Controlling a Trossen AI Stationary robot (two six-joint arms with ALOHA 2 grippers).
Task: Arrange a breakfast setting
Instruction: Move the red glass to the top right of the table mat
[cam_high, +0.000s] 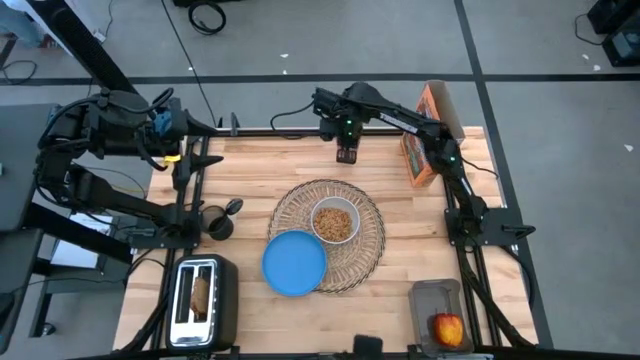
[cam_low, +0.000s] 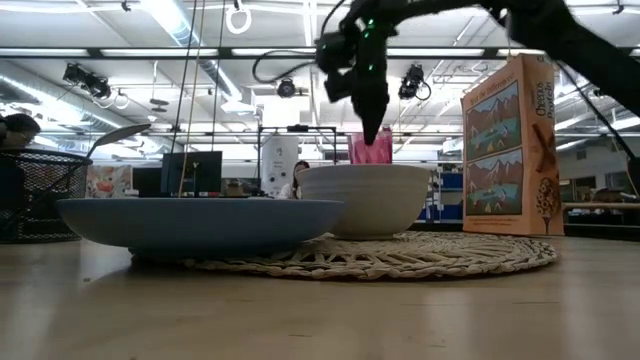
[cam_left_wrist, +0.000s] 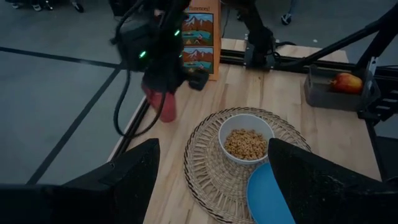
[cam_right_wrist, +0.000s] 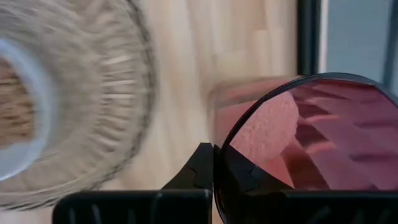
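Observation:
A round wicker placemat (cam_high: 345, 262) lies mid-table with a white bowl (cam_high: 334, 221) of cereal on it. A blue plate (cam_high: 294, 263) rests on the placemat's near-left edge. My right gripper (cam_high: 346, 152) is at the far edge, shut on the pink cup (cam_left_wrist: 164, 106), behind the bowl in the low view (cam_low: 371, 150). The orange cereal box (cam_high: 424, 140) stands far right. The toast slice (cam_high: 201, 295) sits in a toaster. The apple (cam_high: 449, 328) lies in a grey tray. A metal spoon (cam_high: 232, 208) stands in a dark holder. My left gripper (cam_left_wrist: 211, 186) is open and empty at the table's far left. My right gripper pinches the pink cup's wall at its rim (cam_right_wrist: 217, 140), one finger (cam_right_wrist: 200, 169) outside and one inside. The fingers come from above, pointing down. The cup hangs open end up below them; whether its base touches the table I cannot tell.
The toaster (cam_high: 202, 300) stands at the near left corner, the dark holder (cam_high: 217, 224) left of the placemat, the grey tray (cam_high: 437, 310) at the near right. Bare wood shows between the placemat and the far edge and right of the placemat.

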